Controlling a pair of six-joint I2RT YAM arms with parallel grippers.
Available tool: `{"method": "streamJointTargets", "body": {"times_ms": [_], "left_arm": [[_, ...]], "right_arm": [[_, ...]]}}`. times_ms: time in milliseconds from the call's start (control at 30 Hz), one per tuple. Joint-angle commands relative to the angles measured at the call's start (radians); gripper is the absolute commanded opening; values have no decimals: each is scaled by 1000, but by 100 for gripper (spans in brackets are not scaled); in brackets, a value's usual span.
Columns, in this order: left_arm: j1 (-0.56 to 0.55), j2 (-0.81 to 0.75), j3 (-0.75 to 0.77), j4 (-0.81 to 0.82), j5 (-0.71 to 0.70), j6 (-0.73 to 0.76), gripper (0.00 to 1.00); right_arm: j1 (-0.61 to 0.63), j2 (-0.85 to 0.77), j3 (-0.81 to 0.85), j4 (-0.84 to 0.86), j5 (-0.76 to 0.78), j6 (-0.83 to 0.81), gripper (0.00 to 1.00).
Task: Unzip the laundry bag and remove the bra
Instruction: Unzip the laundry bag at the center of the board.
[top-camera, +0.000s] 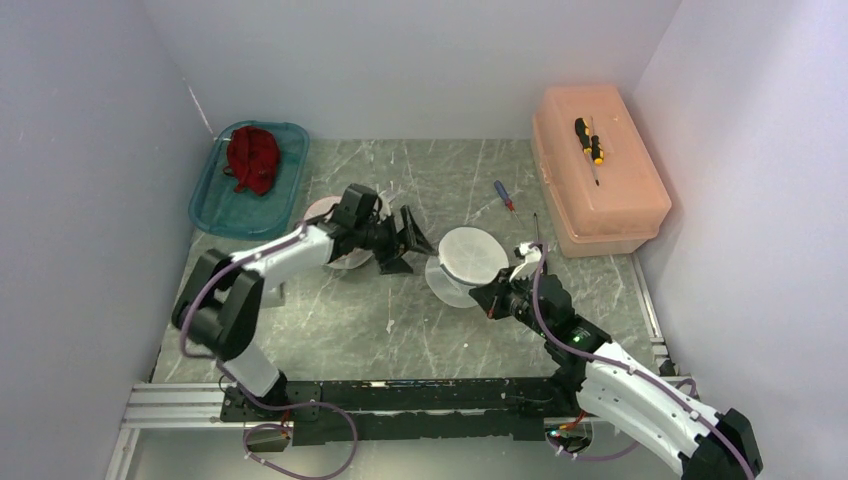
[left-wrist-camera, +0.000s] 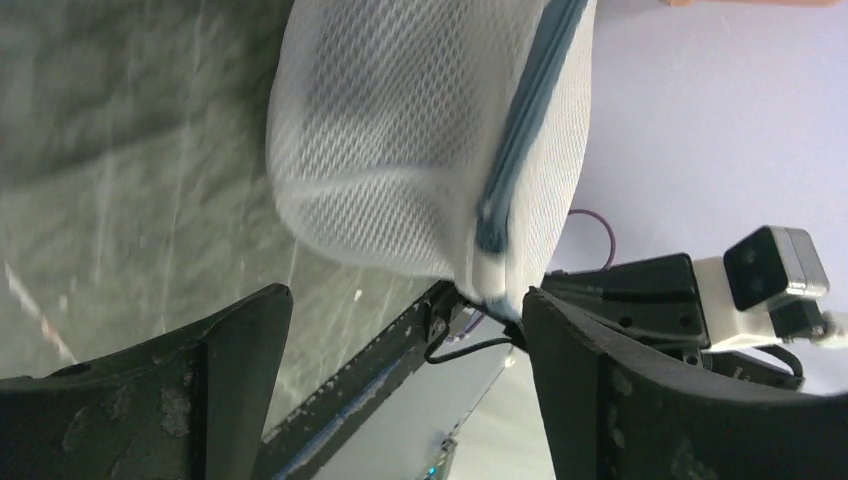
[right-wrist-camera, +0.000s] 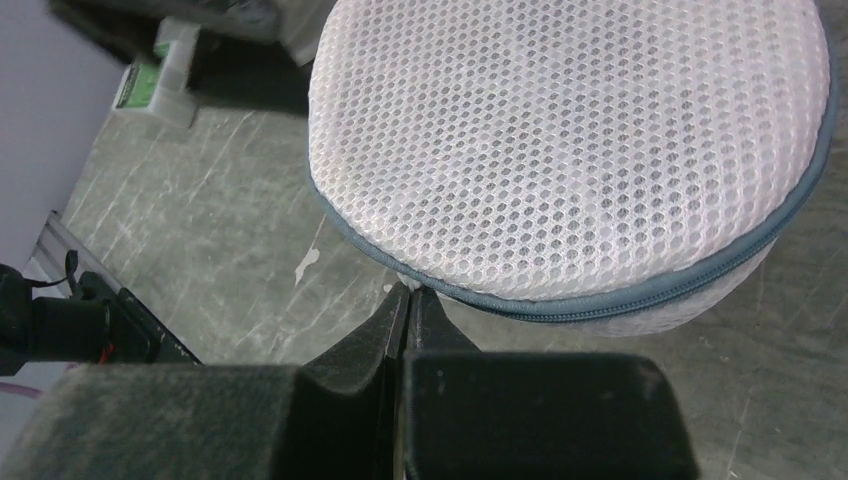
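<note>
Left gripper (left-wrist-camera: 402, 300) jaws spread wide, holding nothing, with the white mesh laundry bag (top-camera: 470, 258) just ahead of them. Right gripper (right-wrist-camera: 408, 300) jaws pressed together at the bag's grey zipper seam; any pinch on it unclear. Bag sits mid-tabletop (top-camera: 350, 330).

Overhead view from behind, both wrist views close on laundry bag (right-wrist-camera: 570, 150)
</note>
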Motion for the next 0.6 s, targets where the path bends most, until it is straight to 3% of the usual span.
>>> {"method": "streamJointTargets", "body": {"times_ms": [0,133,300,567], "left_arm": [[-48,-236,-156,136,-170,-204,90],[-141,-323,-206,126,-343,-345,87],[-237,-275,-130,87,-461,-420,81],[-281,-161,-72,107,-483,-457,70]], "right_arm": [[5,19,-5,107,36,24,0],[7,42,2,122,30,16,0],[7,55,17,117,22,6,0],[6,45,34,93,14,-7,0]]}}
